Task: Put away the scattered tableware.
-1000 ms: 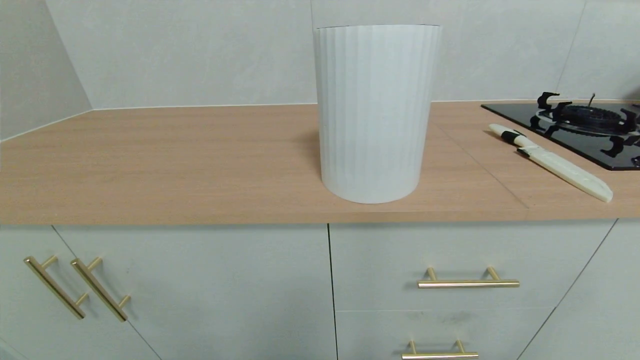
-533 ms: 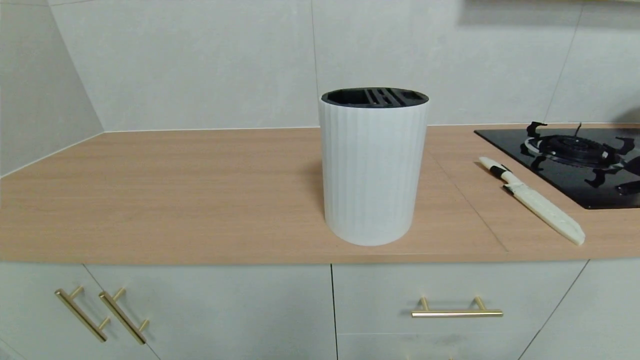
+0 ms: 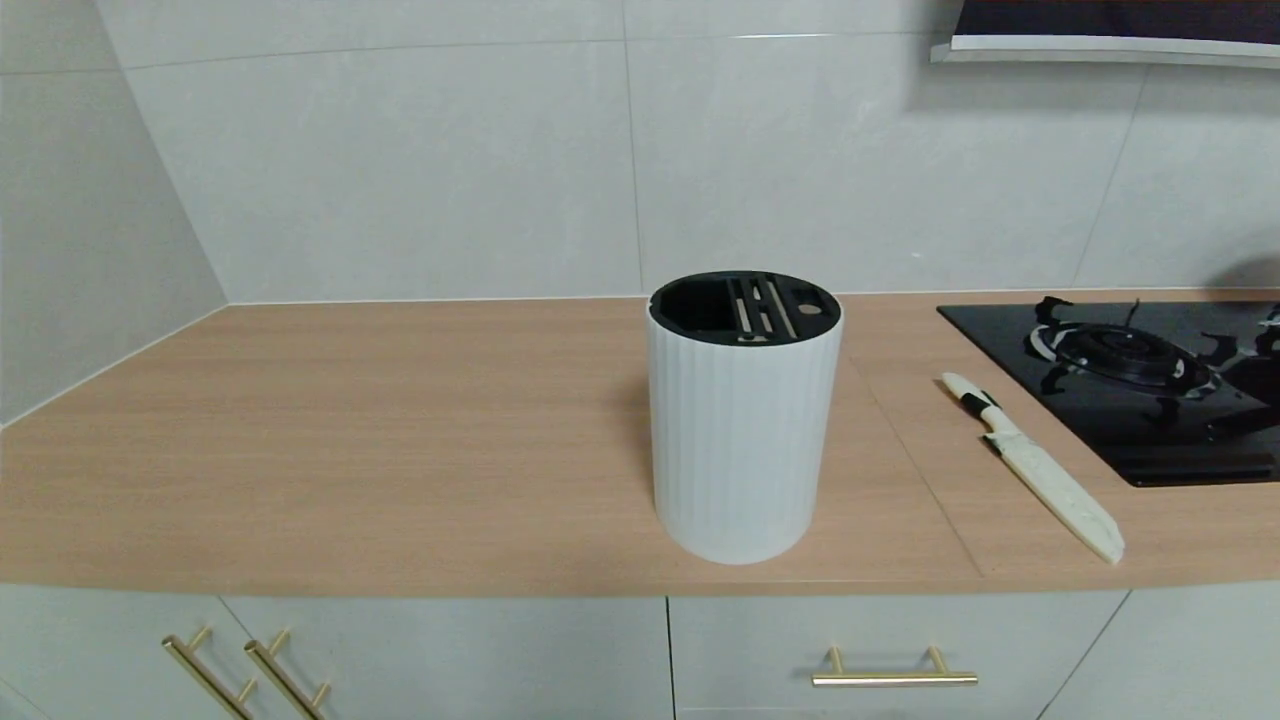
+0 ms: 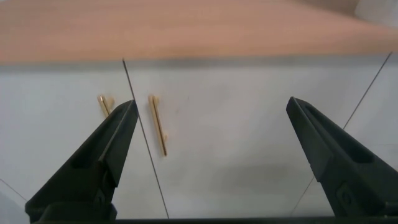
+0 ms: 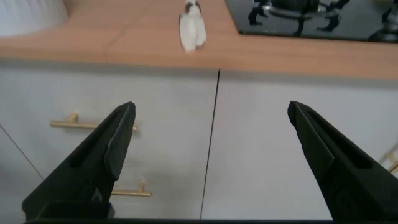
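A white ribbed knife holder (image 3: 743, 420) with a black slotted top stands upright near the front edge of the wooden counter (image 3: 350, 440). A cream knife (image 3: 1030, 466) with a black band on its handle lies flat on the counter to the holder's right, blade tip toward the front edge; the same knife (image 5: 192, 26) shows end-on in the right wrist view. My left gripper (image 4: 211, 112) is open, low in front of the cabinet doors. My right gripper (image 5: 211, 115) is open too, below counter height, facing the drawer fronts under the knife.
A black gas hob (image 3: 1130, 380) sits at the counter's right, just beyond the knife. Cabinet doors with brass handles (image 3: 240, 675) and a drawer handle (image 3: 893, 678) lie under the counter. A range hood edge (image 3: 1110, 45) hangs at the upper right. Tiled walls close the back and left.
The head camera has risen, so the whole scene has slid down and the holder's black slotted top now shows. Holder and knife have not moved on the counter.
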{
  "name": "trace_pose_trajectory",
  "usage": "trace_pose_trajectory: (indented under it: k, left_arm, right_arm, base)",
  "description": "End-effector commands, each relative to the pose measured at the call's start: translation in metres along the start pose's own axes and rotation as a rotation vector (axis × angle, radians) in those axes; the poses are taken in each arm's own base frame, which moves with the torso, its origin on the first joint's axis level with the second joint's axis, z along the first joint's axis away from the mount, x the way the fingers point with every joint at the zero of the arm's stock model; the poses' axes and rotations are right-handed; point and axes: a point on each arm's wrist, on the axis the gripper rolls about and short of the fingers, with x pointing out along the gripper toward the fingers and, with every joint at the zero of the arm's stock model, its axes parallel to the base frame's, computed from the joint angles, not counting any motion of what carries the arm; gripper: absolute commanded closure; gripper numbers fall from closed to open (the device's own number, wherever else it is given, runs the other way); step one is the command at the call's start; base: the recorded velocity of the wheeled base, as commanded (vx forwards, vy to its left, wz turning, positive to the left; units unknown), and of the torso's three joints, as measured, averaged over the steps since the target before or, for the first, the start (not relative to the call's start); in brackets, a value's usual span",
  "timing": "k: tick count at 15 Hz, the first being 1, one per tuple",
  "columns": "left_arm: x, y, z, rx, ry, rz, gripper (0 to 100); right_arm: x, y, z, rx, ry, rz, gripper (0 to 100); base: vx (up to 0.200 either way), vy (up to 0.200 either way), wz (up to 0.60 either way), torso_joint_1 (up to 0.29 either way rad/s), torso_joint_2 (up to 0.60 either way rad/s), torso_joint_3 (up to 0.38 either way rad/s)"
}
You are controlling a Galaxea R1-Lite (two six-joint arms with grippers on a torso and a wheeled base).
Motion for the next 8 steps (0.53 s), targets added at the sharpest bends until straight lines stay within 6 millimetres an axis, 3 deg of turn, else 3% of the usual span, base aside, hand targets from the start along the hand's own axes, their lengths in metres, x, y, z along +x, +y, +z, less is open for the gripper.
trace_pose_trajectory:
  k: [1,8]
  left_arm:
    - [0.0000,0.0000,0.0000,0.000,0.000,0.000,0]
    - [0.0000,0.0000,0.0000,0.000,0.000,0.000,0]
  right_arm:
    - [0.0001,0.0000,0.0001,0.000,0.001,0.000,0]
    - [0.0001,0.0000,0.0001,-0.002,0.001,0.000,0]
  base:
    - [0.000,0.000,0.00,0.212,-0.50,-0.281]
    - [0.000,0.000,0.00,0.240,-0.53,-0.288]
